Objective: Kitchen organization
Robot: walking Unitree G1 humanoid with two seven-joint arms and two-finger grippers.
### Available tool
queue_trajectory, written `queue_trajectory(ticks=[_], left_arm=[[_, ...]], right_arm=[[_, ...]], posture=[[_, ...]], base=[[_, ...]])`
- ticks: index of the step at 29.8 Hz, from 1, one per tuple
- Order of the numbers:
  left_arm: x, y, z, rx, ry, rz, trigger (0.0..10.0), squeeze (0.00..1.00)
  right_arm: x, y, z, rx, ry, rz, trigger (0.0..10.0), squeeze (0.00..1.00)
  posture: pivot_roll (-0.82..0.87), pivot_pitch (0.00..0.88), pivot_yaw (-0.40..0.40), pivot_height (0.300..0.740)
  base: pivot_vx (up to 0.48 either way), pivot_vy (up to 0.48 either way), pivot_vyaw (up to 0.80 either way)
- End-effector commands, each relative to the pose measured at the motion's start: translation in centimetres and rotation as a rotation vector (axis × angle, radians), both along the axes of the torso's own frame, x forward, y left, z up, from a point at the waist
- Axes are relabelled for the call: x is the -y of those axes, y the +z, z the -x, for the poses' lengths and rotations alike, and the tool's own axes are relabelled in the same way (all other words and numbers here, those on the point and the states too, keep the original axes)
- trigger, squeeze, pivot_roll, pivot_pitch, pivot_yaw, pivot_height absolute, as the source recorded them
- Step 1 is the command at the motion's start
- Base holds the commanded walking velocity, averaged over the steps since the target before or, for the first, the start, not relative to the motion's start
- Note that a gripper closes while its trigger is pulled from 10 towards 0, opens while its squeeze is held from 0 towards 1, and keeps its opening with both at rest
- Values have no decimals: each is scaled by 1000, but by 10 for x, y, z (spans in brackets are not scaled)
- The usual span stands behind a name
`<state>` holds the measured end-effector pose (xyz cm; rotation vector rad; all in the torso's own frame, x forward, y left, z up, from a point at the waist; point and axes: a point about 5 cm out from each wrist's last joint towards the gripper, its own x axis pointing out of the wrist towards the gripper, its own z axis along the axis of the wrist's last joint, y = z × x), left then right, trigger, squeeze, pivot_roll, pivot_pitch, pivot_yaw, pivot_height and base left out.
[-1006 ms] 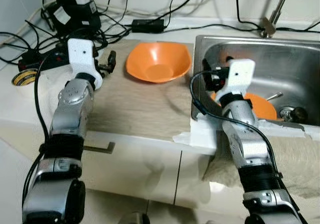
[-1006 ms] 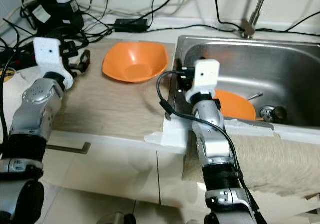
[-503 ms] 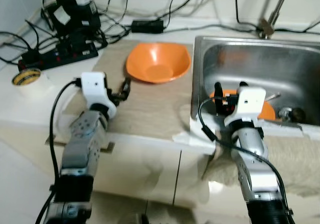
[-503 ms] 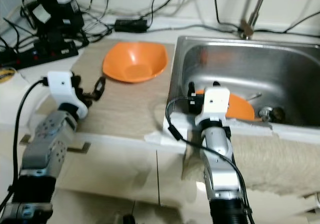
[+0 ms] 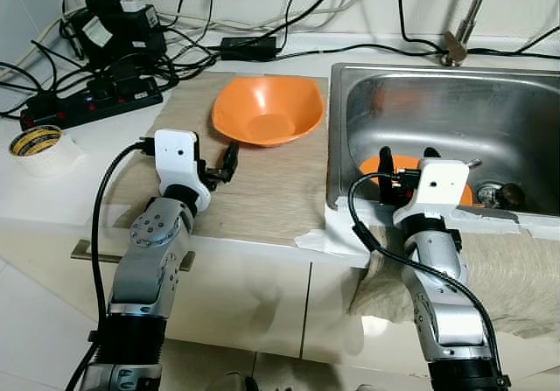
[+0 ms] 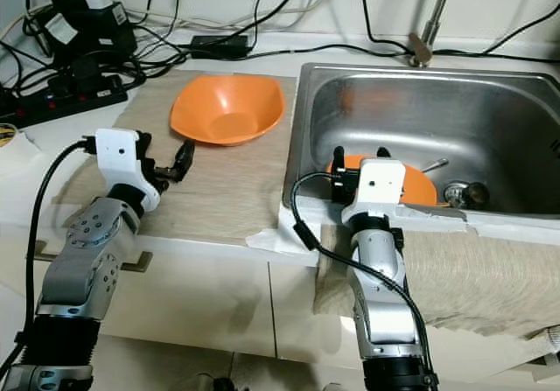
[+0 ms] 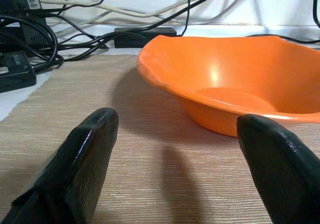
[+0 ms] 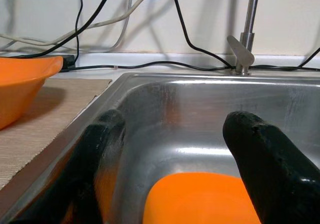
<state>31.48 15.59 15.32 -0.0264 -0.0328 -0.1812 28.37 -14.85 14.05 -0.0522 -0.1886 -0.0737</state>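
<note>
Two orange bowls in the scene: one orange bowl [image 5: 268, 111] upright on the beige mat [image 5: 262, 190] at the far side of the counter, just left of the sink rim; a second orange dish [image 6: 395, 179] down in the steel sink [image 5: 525, 111], at its near side, partly hidden behind the right wrist housing. Left gripper [image 5: 229, 160] low over the mat, near side of the counter bowl and apart from it, fingers [image 7: 80, 159] spread wide with nothing between them, bowl seen ahead and to the right in the left wrist view. Right gripper [image 8: 175, 169] at the near left edge of the sink, over the orange dish, fingers [image 8: 265, 159] likewise parted and holding nothing. Between left gripper and bowl, bare mat. Far left of the counter crowded: black power strip [image 5: 92, 104], black adapter block [image 5: 114, 25] with a white label too small to read, tangle of black and white cables [image 5: 219, 15] along the wall, flat black box [image 5: 248, 47] behind the bowl. Roll of tape [image 5: 37, 143] on the white counter at far left, printing on it not legible. Faucet [image 5: 464, 24] rising at the far edge of the sink; drain fitting [image 5: 503, 196] and a metal utensil [image 6: 429, 165] right of the dish. Beige cloth [image 5: 516, 273] draped over the near counter edge at right; white paper [image 5: 337, 238] under the near left sink corner. Cabinet handle [image 5: 87, 255] below the counter at left.
</note>
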Motion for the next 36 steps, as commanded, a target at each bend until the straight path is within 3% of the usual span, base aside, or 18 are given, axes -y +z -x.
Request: queue_trajectory(ticks=[1, 15, 36], left_arm=[[-1, 7, 0, 29, 3, -5, 10000, 0], [-7, 7, -7, 11, 39, -8, 10000, 0], [5, 7, -13, -7, -24, 2, 10000, 0]], right_arm=[[-2, 2, 2, 7, 0, 4, 10000, 0], [-2, 0, 2, -14, 20, 12, 10000, 0], [3, 1, -3, -36, 30, -5, 10000, 0]], posture=[[-89, 0, 81, 732], [-89, 0, 74, 732], [-100, 0, 70, 732]], base=[[0, 0, 0], [0, 0, 0], [0, 0, 0]])
